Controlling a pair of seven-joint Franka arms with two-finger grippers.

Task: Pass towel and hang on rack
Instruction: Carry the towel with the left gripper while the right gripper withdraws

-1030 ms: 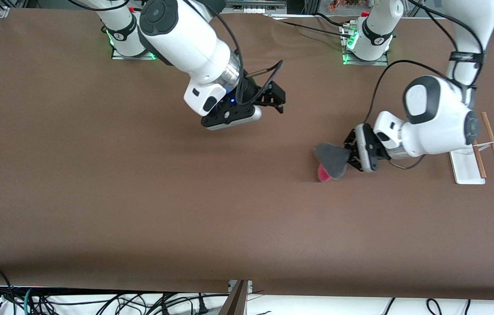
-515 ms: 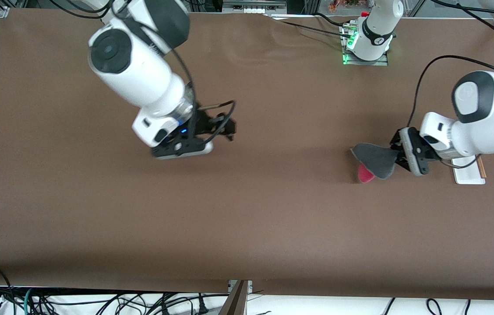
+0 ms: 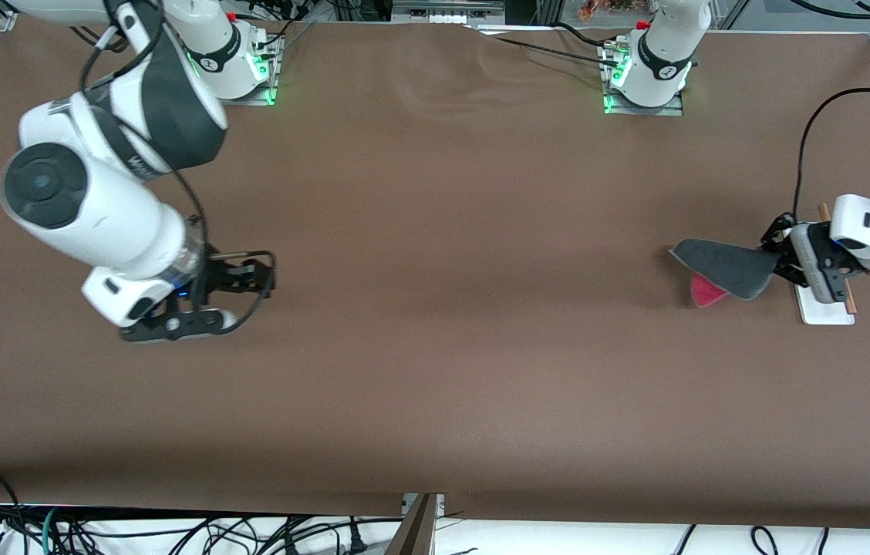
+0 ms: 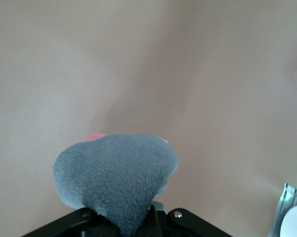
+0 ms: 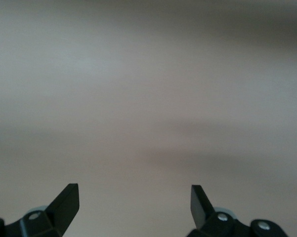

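Since the left claw [image 3: 778,262] is pinching the towel [image 3: 724,266] in the air just beside the rack [image 3: 828,304], the pass looks done; only the hanging is left. Spread wide and empty, the right claw [image 3: 254,281] moves over the bench [image 3: 435,370] toward its own end. Most of the rack's rods are hidden by the left wrist.

Table [image 3: 435,370]: wide, covered in a plain brown sheet, evenly lit.
Aluminium frame rails [image 3: 3,19]: at the table's corners along the edge farthest from the front camera.
Cables [image 3: 173,532]: a dark tangle below the table's nearest edge, over a white floor.
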